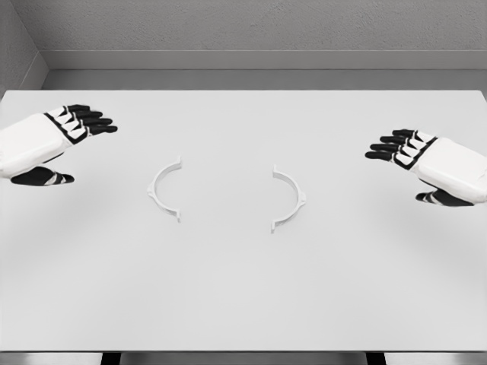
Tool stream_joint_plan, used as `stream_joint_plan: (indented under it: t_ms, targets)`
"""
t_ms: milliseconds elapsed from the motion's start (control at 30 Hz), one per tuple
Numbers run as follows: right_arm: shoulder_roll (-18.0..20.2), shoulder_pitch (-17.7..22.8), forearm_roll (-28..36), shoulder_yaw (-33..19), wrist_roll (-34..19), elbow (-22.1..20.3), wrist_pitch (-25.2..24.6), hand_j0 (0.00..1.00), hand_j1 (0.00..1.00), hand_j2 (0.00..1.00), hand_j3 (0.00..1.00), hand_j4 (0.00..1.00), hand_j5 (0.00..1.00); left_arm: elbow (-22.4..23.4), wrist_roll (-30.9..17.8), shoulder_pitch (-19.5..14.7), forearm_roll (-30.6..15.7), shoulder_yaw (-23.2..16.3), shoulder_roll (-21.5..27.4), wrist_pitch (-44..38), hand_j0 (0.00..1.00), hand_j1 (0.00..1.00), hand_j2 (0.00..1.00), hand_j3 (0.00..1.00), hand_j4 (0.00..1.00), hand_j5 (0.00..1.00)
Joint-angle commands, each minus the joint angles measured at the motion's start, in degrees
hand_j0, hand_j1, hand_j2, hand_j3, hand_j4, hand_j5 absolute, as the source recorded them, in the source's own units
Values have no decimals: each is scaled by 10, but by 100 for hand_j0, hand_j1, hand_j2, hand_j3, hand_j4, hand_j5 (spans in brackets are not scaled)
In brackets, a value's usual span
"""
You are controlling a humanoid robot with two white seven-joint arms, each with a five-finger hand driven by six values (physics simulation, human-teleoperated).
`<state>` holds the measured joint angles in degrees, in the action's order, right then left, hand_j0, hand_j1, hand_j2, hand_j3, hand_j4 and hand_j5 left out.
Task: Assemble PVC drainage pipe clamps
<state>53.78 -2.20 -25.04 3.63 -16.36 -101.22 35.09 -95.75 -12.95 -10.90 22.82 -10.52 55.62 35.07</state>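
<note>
Both hands hover over the white worktop (243,289), one at each side of the head view, and neither holds anything. Left hand (46,141) comes in from the left edge, its white back turned up, the black-tipped fingers (95,120) stretched out loosely toward the middle and lying side by side, the thumb hanging lower and apart from them — relaxed and empty. Right hand (437,163) mirrors it at the right edge, fingers (388,148) likewise extended toward the centre, thumb dropped below, nothing between them.

Between the two hands, near the middle of the worktop, lie the two white clamp halves, flat on the surface and well apart from each other. Left clamp half (163,190) is a half-ring bulging to the left, its open side facing right, with small tabs at its ends and a lug on its outer curve. Right clamp half (293,199) bulges to the right, open side facing left — so the two arcs face each other across a bare gap. Each half lies well clear of the hand on its side. Behind the worktop runs a grey wall (266,30).
</note>
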Motion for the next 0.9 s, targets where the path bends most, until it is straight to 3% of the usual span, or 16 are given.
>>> stream_joint_plan:
  t_ms: [0, 167, 300, 367, 467, 533, 633, 867]
  targets:
    - [-1, 0, -1, 6, 2, 1, -1, 100, 100, 100, 100, 100, 100, 0, -8, 0, 11, -1, 0, -1, 100, 100, 100, 100, 100, 100]
    - [-17, -11, -1, 6, 1, 1, -1, 100, 100, 100, 100, 100, 100, 5, -10, -2, 46, -23, -6, -1, 100, 100, 100, 100, 100, 100]
    - [-71, -105, -55, 90, -88, 12, -1, 100, 100, 100, 100, 100, 100, 5, -10, -1, 89, -46, -7, -1, 100, 100, 100, 100, 100, 100]
    - [-80, -131, -67, 115, -121, 15, -1, 100, 100, 100, 100, 100, 100, 3, -11, -4, 122, -50, -7, -1, 100, 100, 100, 100, 100, 100]
    - [-118, -173, -107, 161, -126, 55, -1, 100, 100, 100, 100, 100, 100, 4, -17, -6, 139, -51, -9, -1, 100, 100, 100, 100, 100, 100]
    - [-122, -174, -108, 161, -134, 59, -1, 100, 100, 100, 100, 100, 100, 5, -19, -10, 142, -62, -10, -1, 100, 100, 100, 100, 100, 100]
    - [-139, -176, -107, 161, -147, 86, -1, 100, 100, 100, 100, 100, 100, 7, -19, -46, 154, -101, -13, -1, 100, 100, 100, 100, 100, 100]
    - [-169, -190, -88, 161, -149, 110, -1, 100, 100, 100, 100, 100, 100, 9, -18, -66, 153, -102, -70, -1, 100, 100, 100, 100, 100, 100]
